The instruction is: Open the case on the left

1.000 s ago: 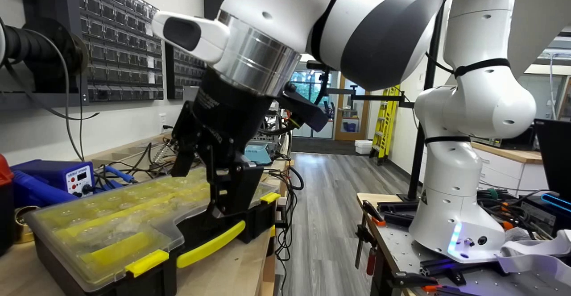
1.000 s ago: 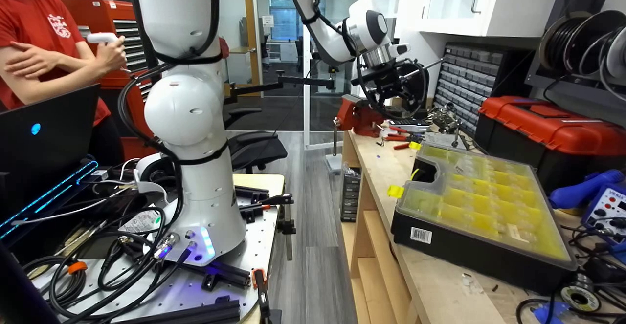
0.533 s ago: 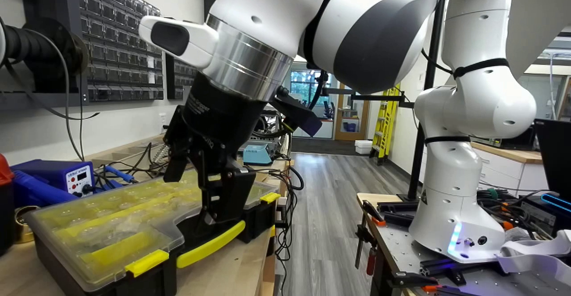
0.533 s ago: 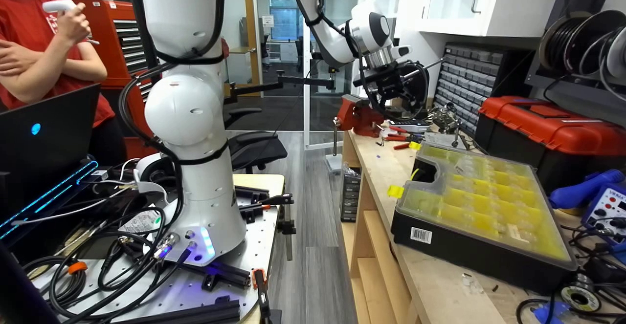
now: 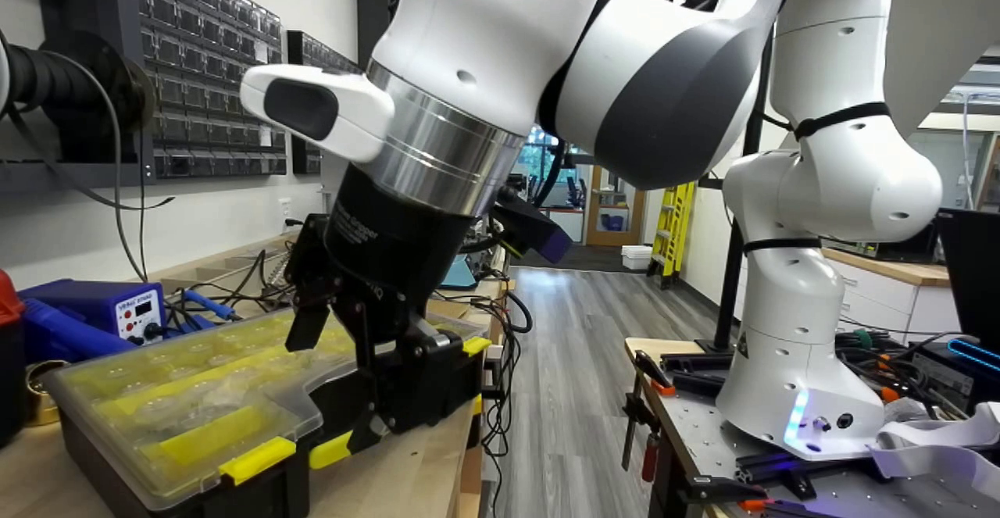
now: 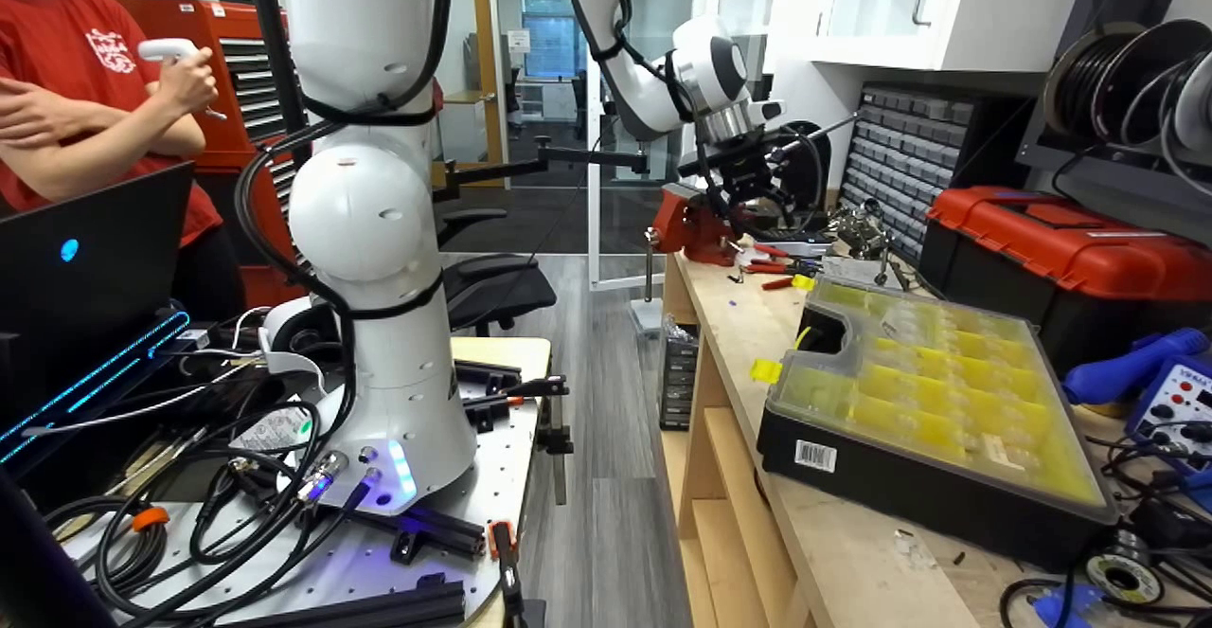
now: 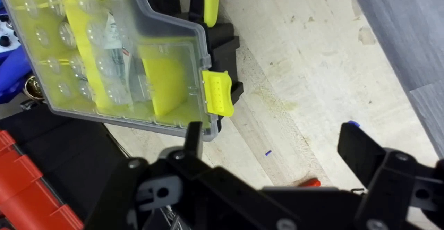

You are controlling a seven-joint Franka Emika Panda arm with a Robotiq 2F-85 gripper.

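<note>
In an exterior view, a red-topped box [image 5: 9, 354] is cut off at the left. Next, the closed case [image 5: 199, 389] is seen on the table [image 5: 348, 494], cut off below. Its yellow handle [image 5: 330, 451] is partly hidden by the gripper [image 5: 334, 387], whose fingers [image 5: 308, 326] are spread wide.

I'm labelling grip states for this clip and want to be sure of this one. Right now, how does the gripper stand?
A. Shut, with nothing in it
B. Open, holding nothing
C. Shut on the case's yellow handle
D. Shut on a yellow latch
B: in the wrist view the gripper has its black fingers spread wide apart, with neither the yellow latch nor the yellow handle between them.
</note>
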